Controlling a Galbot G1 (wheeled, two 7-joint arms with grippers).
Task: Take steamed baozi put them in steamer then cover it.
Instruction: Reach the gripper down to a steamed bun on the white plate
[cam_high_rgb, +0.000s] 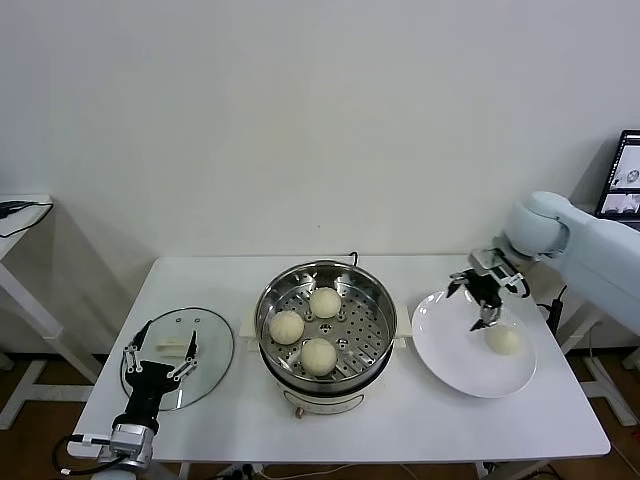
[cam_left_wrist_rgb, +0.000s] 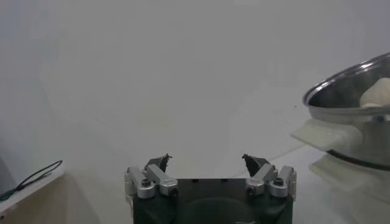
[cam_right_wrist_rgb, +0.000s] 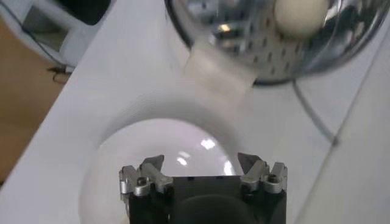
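Left claw (cam_high_rgb: 160, 361) above cover (cam_high_rgb: 205, 345)

The left gripper (cam_left_wrist_rgb: 207, 163) has its two fingers spread wide apart, and nothing is between them. Beyond it is the white wall. To one side stands the steamer (cam_left_wrist_rgb: 341, 100) with its shiny rim and cream handle; one pale baozi (cam_left_wrist_rgb: 376, 92) shows inside.
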